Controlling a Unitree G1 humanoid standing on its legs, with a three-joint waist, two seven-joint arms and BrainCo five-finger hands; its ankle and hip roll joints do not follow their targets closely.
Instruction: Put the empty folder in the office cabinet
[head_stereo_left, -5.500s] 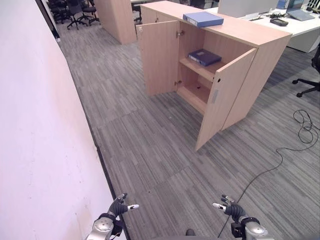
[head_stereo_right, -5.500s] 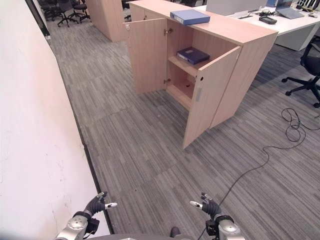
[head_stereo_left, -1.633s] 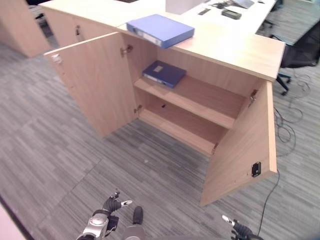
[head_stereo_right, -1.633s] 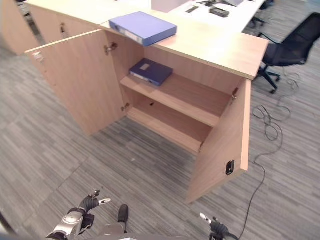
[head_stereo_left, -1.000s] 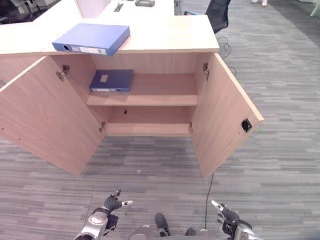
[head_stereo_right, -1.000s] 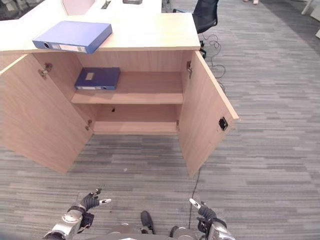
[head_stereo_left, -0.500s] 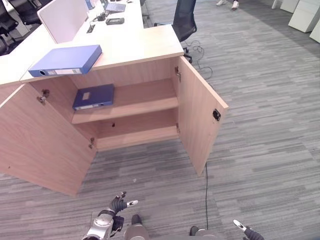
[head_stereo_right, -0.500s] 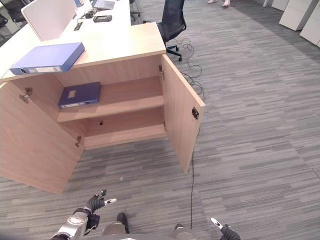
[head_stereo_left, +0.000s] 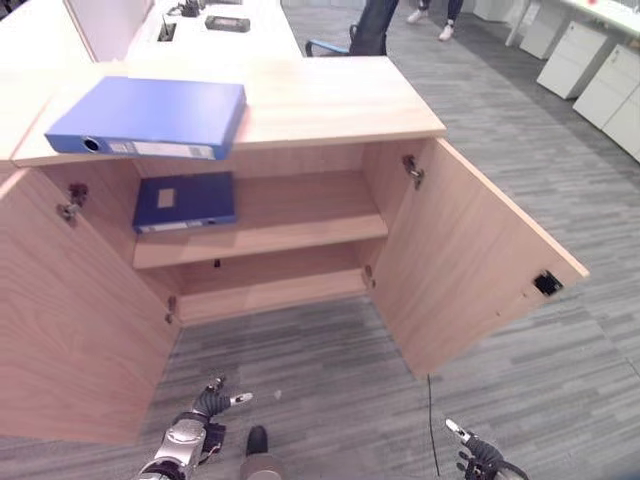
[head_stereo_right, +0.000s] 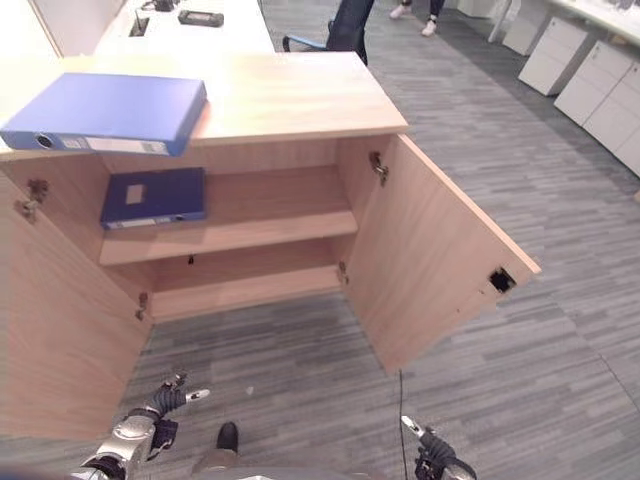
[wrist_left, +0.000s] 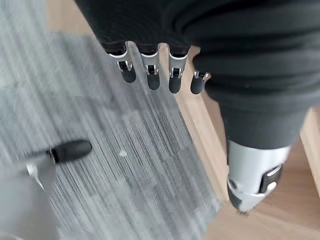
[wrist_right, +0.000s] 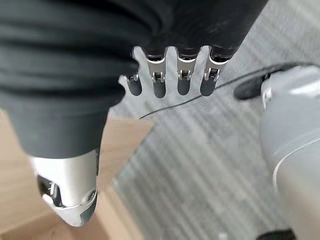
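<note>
On top of the cabinet (head_stereo_left: 330, 105), the blue folder (head_stereo_left: 150, 118) lies crosswise (long axis left-right), up and ahead of the nearer left hand (head_stereo_left: 210, 402), which, like the right hand (head_stereo_left: 470, 455), hangs empty with relaxed fingers.

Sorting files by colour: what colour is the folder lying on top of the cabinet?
Blue, a lighter shade; the folder shows best in the left eye view.
</note>
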